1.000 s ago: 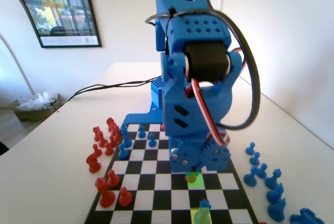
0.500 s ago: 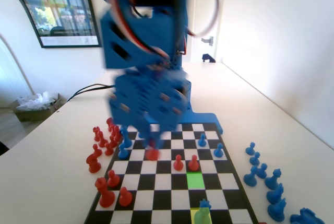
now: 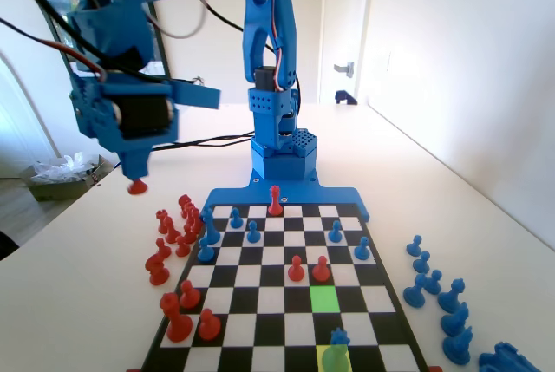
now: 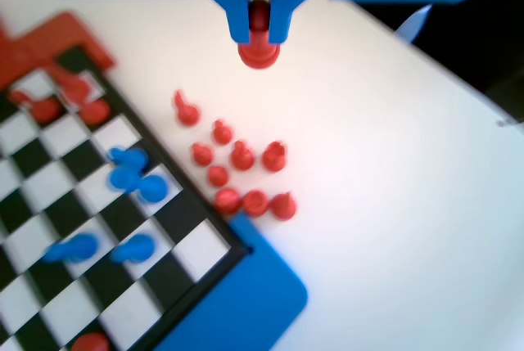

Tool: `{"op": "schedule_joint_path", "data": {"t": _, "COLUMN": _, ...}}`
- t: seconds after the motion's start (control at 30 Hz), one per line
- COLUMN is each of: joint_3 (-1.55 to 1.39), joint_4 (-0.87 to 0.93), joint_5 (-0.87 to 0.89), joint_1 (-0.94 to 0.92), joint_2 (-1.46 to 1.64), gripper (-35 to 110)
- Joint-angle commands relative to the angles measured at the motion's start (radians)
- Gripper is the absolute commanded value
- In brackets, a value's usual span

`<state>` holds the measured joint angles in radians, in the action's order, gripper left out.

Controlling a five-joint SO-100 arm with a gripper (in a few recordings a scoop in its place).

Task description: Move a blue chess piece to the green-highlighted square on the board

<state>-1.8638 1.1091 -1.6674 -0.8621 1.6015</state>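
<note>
My gripper (image 3: 136, 174) hangs above the table, left of the board (image 3: 286, 192) in the fixed view. It is shut on a small red piece (image 3: 136, 186). In the wrist view the gripper (image 4: 259, 30) pinches that red piece (image 4: 259, 50) over bare white table, above a cluster of red pieces (image 4: 241, 179). The blue chess piece (image 3: 340, 337) with the jagged top stands on a pale yellow-green square at the board's near edge. The green-highlighted square (image 3: 325, 298) lies two rows beyond it, with nothing on it.
Red pieces (image 3: 173, 225) stand off the board's left side, blue pieces (image 3: 434, 290) off its right. On the board are red pawns (image 3: 297, 268) just beyond the green square and blue pawns (image 3: 252, 231) farther back. Blue pawns (image 4: 131, 175) also stand near the board's rim (image 4: 237, 302).
The arm lifted from over the green square and swung up and left off the board, carrying the red piece. The green square is now uncovered and bare.
</note>
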Motion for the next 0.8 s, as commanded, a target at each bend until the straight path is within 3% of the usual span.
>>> {"op": "schedule_joint_path", "data": {"t": 0.0, "joint_3": 0.038, "joint_4": -0.029, "joint_5": -0.009, "joint_1": -0.038, "joint_2": -0.008, "gripper": 1}}
{"op": "schedule_joint_path", "data": {"t": 0.27, "joint_3": 0.153, "joint_4": -0.087, "joint_5": 0.048, "joint_1": -0.006, "joint_2": -0.175, "gripper": 1}}
{"op": "schedule_joint_path", "data": {"t": 0.77, "joint_3": -0.149, "joint_4": -0.468, "joint_5": -0.028, "joint_1": 0.041, "joint_2": -0.268, "gripper": 1}}
